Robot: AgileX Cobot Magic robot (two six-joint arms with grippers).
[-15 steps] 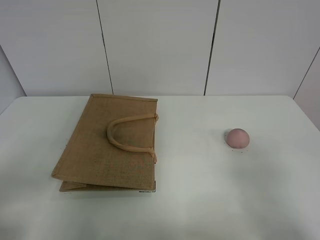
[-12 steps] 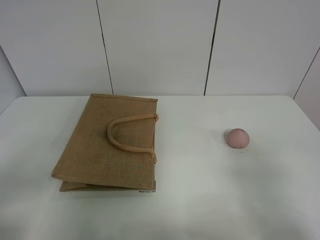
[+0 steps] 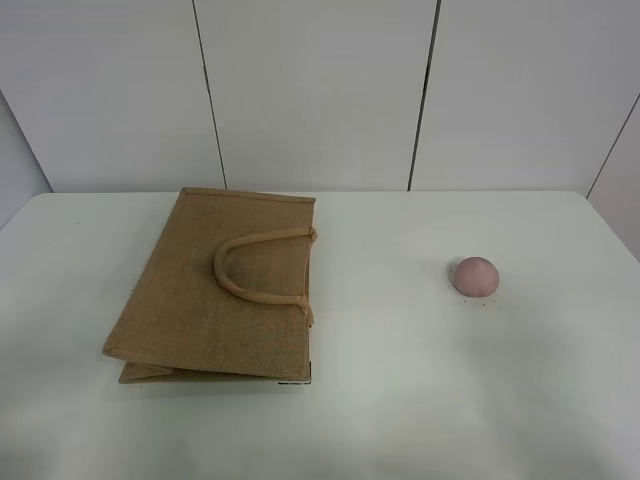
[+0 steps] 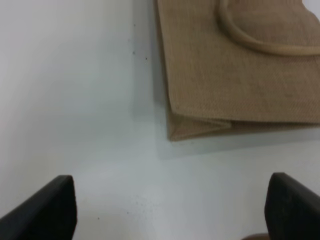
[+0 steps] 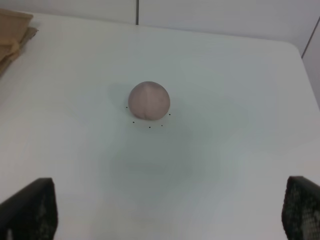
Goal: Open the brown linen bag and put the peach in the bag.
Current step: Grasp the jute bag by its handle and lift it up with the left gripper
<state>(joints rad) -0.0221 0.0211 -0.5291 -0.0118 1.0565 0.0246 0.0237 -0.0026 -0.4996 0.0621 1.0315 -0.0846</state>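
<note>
On the worktop [image 3: 400, 410], brown linen bag [image 3: 215, 295] lies flat, peach [image 3: 475, 275] well apart; left hand [image 4: 170, 207] and right hand [image 5: 166, 210] gape empty — likely risks: pinching both layers, or rolling the peach.

The bag [image 3: 215, 290] lies flat on the left half of the table [image 3: 400, 420], with its far edge near the back of the tabletop. Its handle [image 3: 218, 270] is folded onto its upper face and is fixed at the edge that faces the middle of the table. The peach [image 3: 475, 276] sits on the right half, well apart from the bag, with bare tabletop between them. A wall [image 3: 320, 90] stands behind the table's far edge.
</note>
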